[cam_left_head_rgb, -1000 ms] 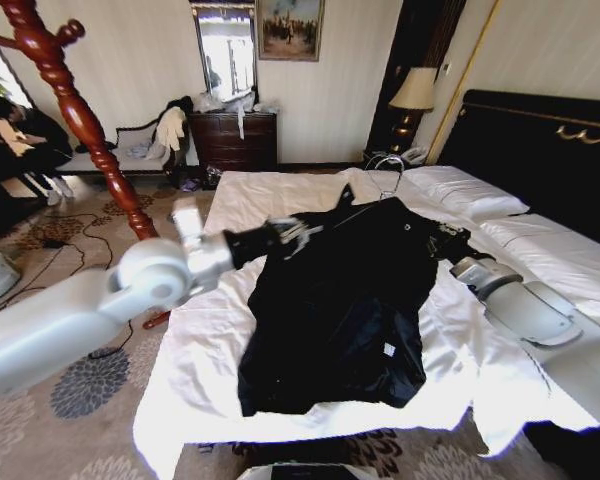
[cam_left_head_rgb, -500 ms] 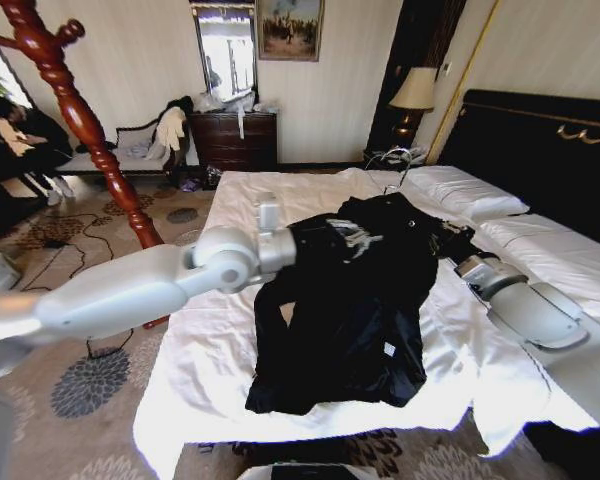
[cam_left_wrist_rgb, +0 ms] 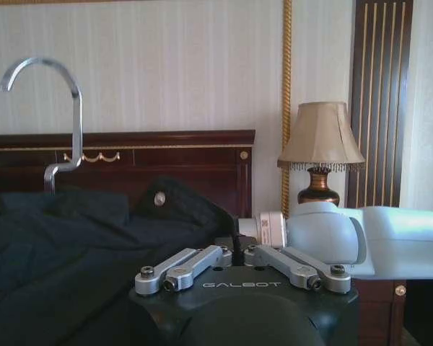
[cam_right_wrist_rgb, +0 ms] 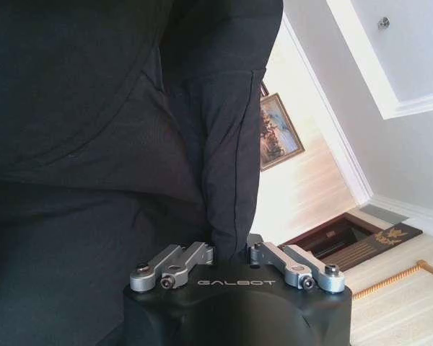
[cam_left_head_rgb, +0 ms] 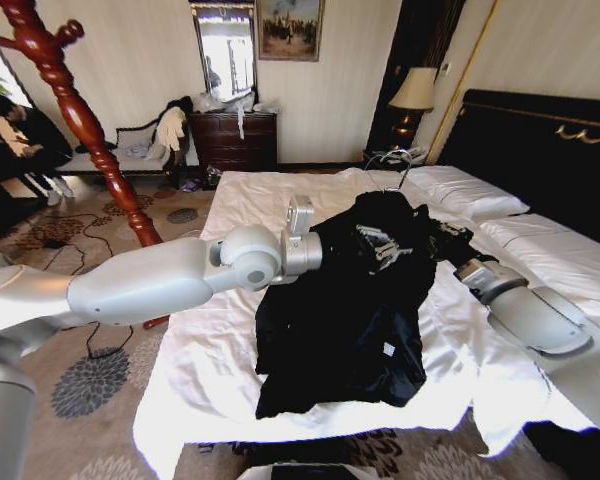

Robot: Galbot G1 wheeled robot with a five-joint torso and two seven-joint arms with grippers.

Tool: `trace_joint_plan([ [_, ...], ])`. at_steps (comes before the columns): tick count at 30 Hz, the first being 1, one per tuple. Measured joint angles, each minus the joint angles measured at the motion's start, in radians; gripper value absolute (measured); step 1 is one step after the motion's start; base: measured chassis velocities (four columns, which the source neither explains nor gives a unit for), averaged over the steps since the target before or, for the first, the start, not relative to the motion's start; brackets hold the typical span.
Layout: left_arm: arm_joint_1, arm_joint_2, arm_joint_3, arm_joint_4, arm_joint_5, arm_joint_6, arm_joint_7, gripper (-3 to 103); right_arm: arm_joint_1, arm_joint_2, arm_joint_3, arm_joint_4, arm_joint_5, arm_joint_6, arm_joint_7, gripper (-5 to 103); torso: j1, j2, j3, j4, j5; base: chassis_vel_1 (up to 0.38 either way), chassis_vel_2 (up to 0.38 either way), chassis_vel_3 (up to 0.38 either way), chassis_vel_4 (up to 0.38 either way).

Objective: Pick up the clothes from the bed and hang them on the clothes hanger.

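Over on the left stands the red-brown coat stand (cam_left_head_rgb: 75,110), and from that side the robot's long left arm reaches in across the bed (cam_left_head_rgb: 210,370), its white sheets rumpled under everything. The left gripper (cam_left_head_rgb: 382,243) sits at the upper part of the black jacket (cam_left_head_rgb: 340,330), and in the left wrist view its fingers (cam_left_wrist_rgb: 202,261) are drawn in tight with none of the dark cloth between them. The jacket is lifted at its top and drapes down from there, its long axis running from the collar end, up toward the pillows, down to the hem that lies on the sheet near the foot of the bed; a small white tag (cam_left_head_rgb: 388,349) shows low on it. The clothes hanger (cam_left_head_rgb: 395,165) is inside the collar, its silver hook (cam_left_wrist_rgb: 54,115) poking straight up out of the top. Further right, the right gripper (cam_left_head_rgb: 450,243) is at the jacket's far shoulder, and its wrist view shows the fingers (cam_right_wrist_rgb: 198,254) pinched on a sleeve seam. Behind it rises the black headboard (cam_left_head_rgb: 540,150).
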Motion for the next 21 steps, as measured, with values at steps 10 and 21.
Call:
trace_joint_plan([
  [10, 0.043, 0.053, -0.007, -0.056, -0.013, -0.012, -0.013, 36, -0.003, 0.002, 0.001, 0.010, 0.008, 0.000, 0.001, 16, 0.000, 0.000, 0.000, 0.0000, -0.0001, 0.000, 0.000, 0.000, 0.000],
  [21, 0.101, 0.147, -0.039, -0.130, 0.005, -0.014, -0.013, 79, -0.015, 0.013, 0.003, 0.013, 0.013, 0.001, 0.006, 16, 0.000, 0.000, 0.000, 0.0000, -0.0001, 0.000, 0.000, 0.000, 0.000],
])
